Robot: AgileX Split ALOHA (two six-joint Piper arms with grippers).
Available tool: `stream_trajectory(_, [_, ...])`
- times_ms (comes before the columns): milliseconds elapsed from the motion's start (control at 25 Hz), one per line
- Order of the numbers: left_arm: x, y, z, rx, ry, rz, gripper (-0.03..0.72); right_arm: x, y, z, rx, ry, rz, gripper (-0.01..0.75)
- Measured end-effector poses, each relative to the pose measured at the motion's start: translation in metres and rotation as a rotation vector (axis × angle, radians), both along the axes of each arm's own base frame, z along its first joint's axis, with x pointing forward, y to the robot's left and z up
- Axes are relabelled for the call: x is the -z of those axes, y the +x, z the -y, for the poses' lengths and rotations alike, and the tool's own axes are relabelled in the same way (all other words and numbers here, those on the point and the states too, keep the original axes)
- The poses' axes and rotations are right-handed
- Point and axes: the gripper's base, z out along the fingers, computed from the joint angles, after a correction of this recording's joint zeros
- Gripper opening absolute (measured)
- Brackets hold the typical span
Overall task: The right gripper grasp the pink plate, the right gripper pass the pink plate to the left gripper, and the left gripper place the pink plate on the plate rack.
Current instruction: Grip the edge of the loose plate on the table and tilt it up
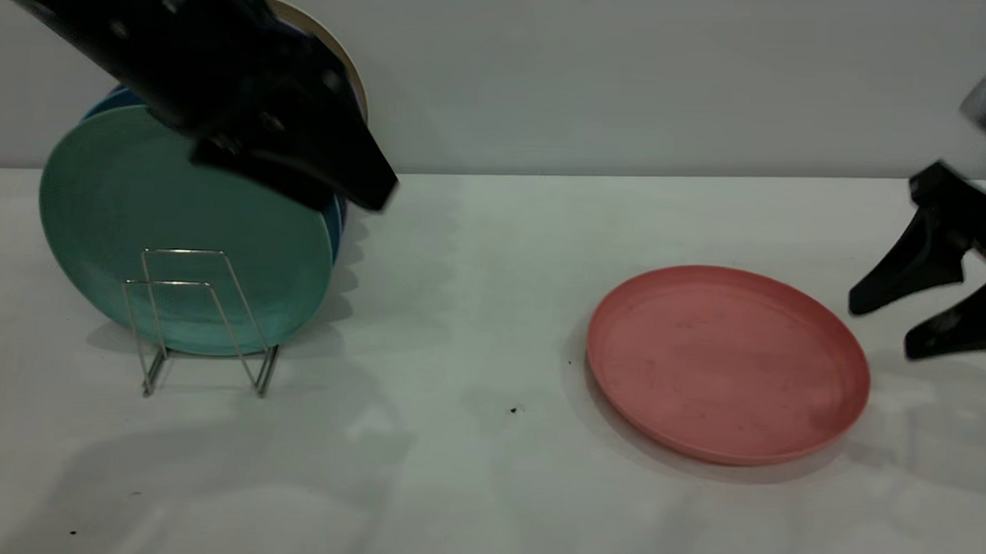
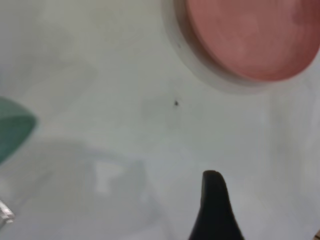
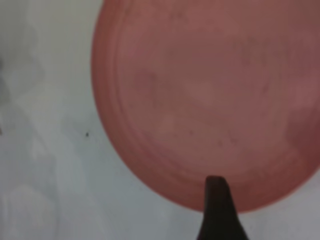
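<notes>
Round salmon-pink plastic plate (image 1: 728,363) flat on white table (image 1: 470,473); black right gripper (image 1: 893,328) beside it, fingers apart, w/ nothing held.

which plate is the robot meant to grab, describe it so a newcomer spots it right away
On the white table, look away from the wire rack toward the right gripper, which hangs open beside the pink plate. It is the only plate lying flat, and the only pink one; the green plate and those behind it stand upright in the rack.
</notes>
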Motion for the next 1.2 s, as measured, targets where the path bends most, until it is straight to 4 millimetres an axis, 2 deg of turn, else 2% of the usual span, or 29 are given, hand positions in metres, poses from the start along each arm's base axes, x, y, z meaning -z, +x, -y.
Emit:
stream_trajectory(320, [0.006, -0.001, 0.007, 0.01, -0.009, -0.02, 0.555, 0.042, 0.001, -0.002, 0.022, 0.049, -0.044, 0.521])
stream_trajectory(680, [0.006, -0.001, 0.007, 0.009, -0.008, -0.018, 0.555, 0.068, 0.0, -0.003, 0.038, 0.065, -0.068, 0.521])
stream_trajectory(920, [0.006, -0.001, 0.007, 0.009, -0.008, -0.018, 0.555, 0.078, 0.008, -0.003, 0.063, 0.095, -0.056, 0.51])
stream_trajectory(1120, [0.006, -0.001, 0.007, 0.009, -0.008, -0.018, 0.555, 0.088, 0.013, -0.004, 0.061, 0.127, -0.065, 0.443])
stream_trajectory(1200, [0.006, -0.001, 0.007, 0.009, -0.008, -0.018, 0.555, 0.09, 0.014, -0.004, 0.055, 0.123, -0.06, 0.366])
